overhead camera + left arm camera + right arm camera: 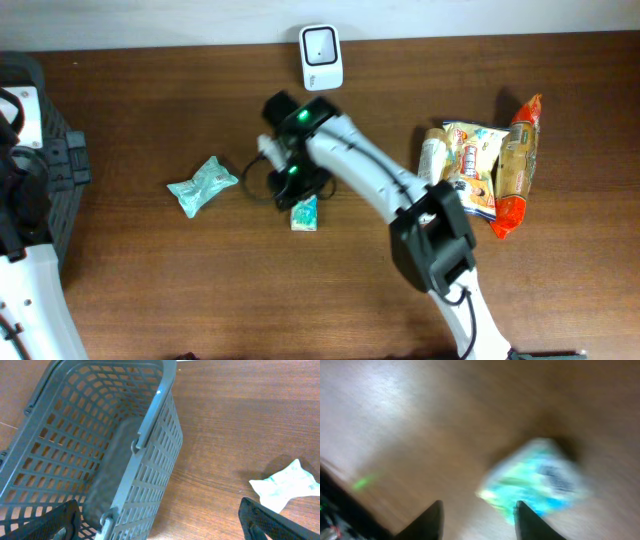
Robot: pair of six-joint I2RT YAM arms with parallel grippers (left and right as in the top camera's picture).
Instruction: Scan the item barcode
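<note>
At the counter's middle: we found the teal packet [304, 213] lying flat on the counter [180, 290], toward neither edge, with the scanner [321, 57] well apart at the far edge.
Right tool: the right tool [287, 183] hung just above the far side of the teal packet. In the blurred wrist view its fingers [436, 520] stood partly apart with bare wood between them, and we saw nothing in its hold.
Packet in wrist view: the teal packet [535, 480] sat just ahead of the fingertips, partly in line with the gap between the two. A dark patch on it may have been the barcode, but we could not tell.
Step, as we judged it: the pick-up was not yet done, and the packet had to be gripped before it could face the scanner.
Left tool: the left tool [160, 504] was spread to its widest and empty above the basket [150, 430] at the left edge, so we read it as parked clear.
Other goods: a mint packet [202, 185] lay left of the middle, and a snack pile [485, 160] near the right edge, both waiting.
</note>
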